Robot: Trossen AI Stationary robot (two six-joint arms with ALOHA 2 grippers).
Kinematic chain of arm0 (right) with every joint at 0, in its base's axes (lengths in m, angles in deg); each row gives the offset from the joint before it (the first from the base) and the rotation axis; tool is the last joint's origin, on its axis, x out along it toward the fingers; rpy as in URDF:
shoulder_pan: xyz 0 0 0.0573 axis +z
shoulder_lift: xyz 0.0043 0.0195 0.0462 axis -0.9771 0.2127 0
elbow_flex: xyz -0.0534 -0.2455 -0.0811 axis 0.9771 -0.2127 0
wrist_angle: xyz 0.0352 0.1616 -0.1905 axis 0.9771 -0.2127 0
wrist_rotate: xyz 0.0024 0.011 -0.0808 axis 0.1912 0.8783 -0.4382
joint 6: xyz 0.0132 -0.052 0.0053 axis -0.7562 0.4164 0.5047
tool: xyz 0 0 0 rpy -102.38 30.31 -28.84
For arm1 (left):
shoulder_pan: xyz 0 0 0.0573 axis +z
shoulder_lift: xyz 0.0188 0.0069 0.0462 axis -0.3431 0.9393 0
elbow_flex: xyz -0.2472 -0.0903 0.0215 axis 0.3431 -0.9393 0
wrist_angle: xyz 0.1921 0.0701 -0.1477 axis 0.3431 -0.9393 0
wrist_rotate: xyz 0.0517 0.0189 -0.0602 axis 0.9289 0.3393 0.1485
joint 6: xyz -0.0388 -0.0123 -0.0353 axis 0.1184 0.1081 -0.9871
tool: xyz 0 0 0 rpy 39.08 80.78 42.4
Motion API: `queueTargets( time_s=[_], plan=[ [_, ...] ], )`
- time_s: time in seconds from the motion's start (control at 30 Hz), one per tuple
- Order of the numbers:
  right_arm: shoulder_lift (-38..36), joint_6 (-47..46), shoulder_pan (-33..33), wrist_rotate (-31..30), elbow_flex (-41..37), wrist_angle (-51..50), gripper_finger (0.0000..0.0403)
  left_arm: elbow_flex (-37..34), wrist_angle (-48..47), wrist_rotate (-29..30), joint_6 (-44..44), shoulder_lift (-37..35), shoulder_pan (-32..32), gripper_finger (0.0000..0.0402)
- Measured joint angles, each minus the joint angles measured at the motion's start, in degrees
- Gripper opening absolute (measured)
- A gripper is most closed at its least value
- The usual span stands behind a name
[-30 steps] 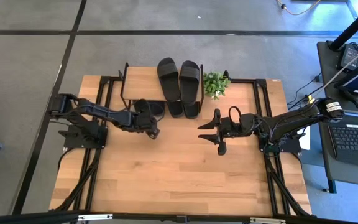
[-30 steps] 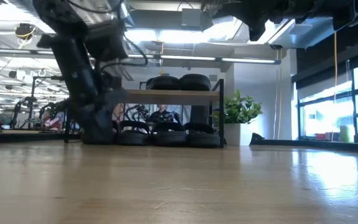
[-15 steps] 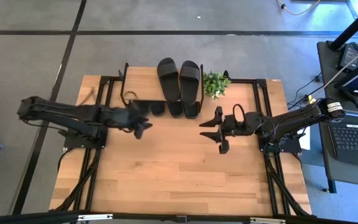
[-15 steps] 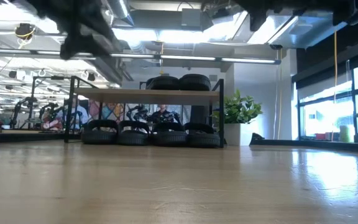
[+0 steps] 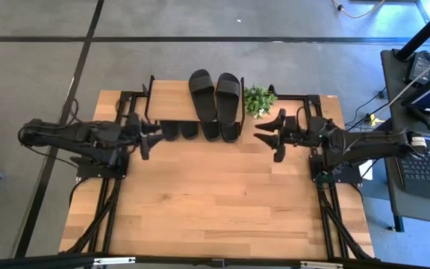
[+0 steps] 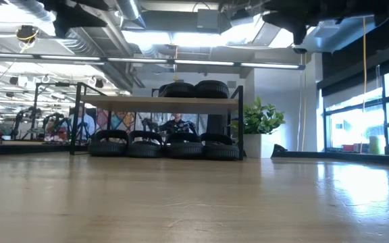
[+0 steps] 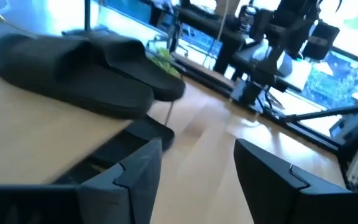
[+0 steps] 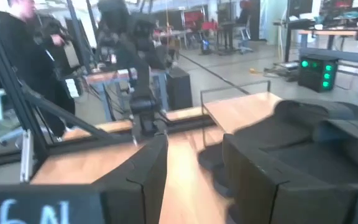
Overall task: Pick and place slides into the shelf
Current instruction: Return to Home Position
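Slides (image 5: 202, 90) look light, bendy rubber — best pinched at the strap. Left gripper (image 5: 146, 139) and right gripper (image 5: 269, 137) flank the shelf (image 5: 172, 101), both spread, empty.

The high camera looks straight down on the table (image 5: 215, 202), with the shelf (image 5: 172, 101) at its far edge. The low camera sits at tabletop height well back from the shelf, facing it level. The left wrist camera, close beside the shelf, looks across its top toward the right arm (image 7: 272, 56). The right wrist camera looks from the shelf's other side toward the left arm (image 8: 138, 68). All four share the shelf.
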Motion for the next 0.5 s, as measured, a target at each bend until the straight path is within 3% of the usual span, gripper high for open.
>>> queueTargets(
  time_s=[0.23,0.5],
  plan=[
    [-7.18,2.23,-0.51,0.01,-0.7,-7.51,0.0156,-1.82,-1.32,4.09,2.41,-9.08,-0.77,0.0195],
    [-16.95,-0.49,-0.51,-0.04,-9.09,-2.63,0.0156,-15.08,5.42,3.83,2.65,-23.76,-0.77,0.0195]
  ],
)
